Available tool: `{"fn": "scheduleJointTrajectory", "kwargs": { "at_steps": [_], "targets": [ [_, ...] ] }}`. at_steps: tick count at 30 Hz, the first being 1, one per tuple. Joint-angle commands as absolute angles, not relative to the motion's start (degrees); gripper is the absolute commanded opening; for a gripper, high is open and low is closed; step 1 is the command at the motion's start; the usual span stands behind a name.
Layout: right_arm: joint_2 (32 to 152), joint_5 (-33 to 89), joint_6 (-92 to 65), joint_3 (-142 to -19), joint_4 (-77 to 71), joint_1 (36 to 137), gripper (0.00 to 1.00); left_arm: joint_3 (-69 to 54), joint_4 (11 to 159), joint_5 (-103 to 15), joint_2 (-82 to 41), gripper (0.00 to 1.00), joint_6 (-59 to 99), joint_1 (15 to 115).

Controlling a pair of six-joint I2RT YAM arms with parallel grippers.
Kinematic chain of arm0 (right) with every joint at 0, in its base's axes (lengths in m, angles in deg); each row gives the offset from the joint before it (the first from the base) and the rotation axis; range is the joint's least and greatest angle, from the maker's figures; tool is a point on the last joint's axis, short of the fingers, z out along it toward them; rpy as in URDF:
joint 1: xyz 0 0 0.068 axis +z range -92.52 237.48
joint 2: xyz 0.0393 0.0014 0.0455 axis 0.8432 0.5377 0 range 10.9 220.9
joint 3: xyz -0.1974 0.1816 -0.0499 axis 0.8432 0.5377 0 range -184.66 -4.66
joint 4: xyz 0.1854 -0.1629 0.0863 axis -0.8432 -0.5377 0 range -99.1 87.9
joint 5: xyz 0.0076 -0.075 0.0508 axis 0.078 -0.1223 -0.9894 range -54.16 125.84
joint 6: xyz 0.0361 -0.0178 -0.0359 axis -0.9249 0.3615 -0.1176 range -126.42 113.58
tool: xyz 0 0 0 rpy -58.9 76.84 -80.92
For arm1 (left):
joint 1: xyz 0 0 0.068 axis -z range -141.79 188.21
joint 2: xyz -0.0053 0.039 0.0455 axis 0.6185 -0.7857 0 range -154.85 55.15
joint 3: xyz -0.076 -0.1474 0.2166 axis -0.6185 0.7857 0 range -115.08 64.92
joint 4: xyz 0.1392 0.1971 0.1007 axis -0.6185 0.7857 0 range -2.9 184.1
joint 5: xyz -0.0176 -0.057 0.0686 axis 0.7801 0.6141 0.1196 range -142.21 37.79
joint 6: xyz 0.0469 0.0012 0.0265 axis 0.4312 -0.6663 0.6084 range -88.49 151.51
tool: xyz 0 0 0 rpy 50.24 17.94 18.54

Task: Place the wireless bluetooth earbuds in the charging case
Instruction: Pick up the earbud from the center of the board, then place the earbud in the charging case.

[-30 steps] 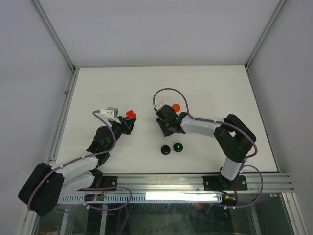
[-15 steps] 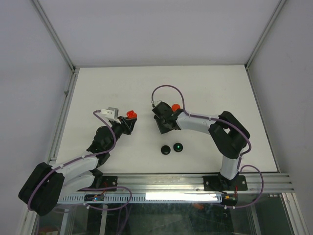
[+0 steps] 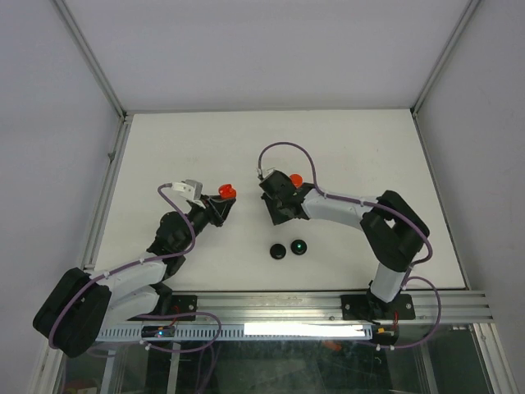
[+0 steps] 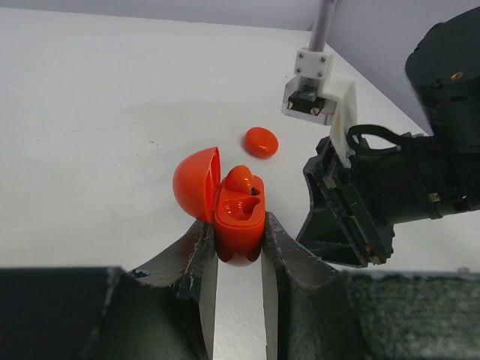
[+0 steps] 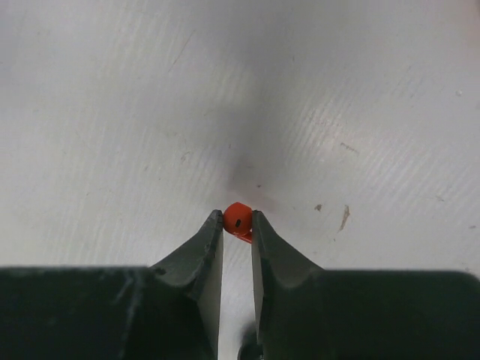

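Observation:
My left gripper [image 3: 223,199] is shut on the lower body of an open red charging case [image 4: 240,219], also visible from the top [image 3: 227,191]. Its lid [image 4: 195,184] is hinged back to the left. One red earbud [image 4: 240,178] sits in the far socket and the near socket is bare. My right gripper [image 5: 238,220] is shut on a tiny red earbud [image 5: 237,217] at its fingertips, just above the white table. In the top view the right gripper [image 3: 276,212] is a short way right of the case, and the left wrist view shows it [image 4: 352,210] close beside the case.
A red round disc [image 3: 294,179] lies on the table behind the right gripper and shows in the left wrist view [image 4: 261,142]. Two small black round pieces [image 3: 280,250] lie near the front, one with a green light [image 3: 300,245]. The white table [image 3: 164,148] is framed by metal rails.
My left gripper has moved the open case slightly right, toward the right gripper. The right gripper shifted a little left, then back right, still by the red disc.

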State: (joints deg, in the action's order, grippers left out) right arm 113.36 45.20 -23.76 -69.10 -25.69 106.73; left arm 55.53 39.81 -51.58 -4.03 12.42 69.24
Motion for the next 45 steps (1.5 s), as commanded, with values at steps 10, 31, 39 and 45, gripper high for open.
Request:
{"fn": "scheduleJointTrajectory", "kwargs": {
  "at_steps": [10, 31, 39, 45],
  "targets": [
    [86.64, 39.94, -29.07, -64.42, -14.42, 105.18, 0.1, 54.61, 23.04, -37.73, -6.46, 0.0, 19.28, 68.79],
    [73.03, 27.89, -44.58, -50.66, 23.58, 106.27, 0.08, 47.52, 6.46, -25.54, -16.24, 0.0, 31.27, 72.09],
    [73.46, 27.65, -44.38, -49.16, 29.5, 107.74, 0.08, 44.9, 9.88, -24.15, -15.84, 0.0, 35.7, 73.69],
    [74.08, 28.33, -44.65, -48.58, 30.49, 108.07, 0.07, 44.87, 10.04, -25.51, -14.76, 0.0, 36.19, 74.97]
  ]
}}
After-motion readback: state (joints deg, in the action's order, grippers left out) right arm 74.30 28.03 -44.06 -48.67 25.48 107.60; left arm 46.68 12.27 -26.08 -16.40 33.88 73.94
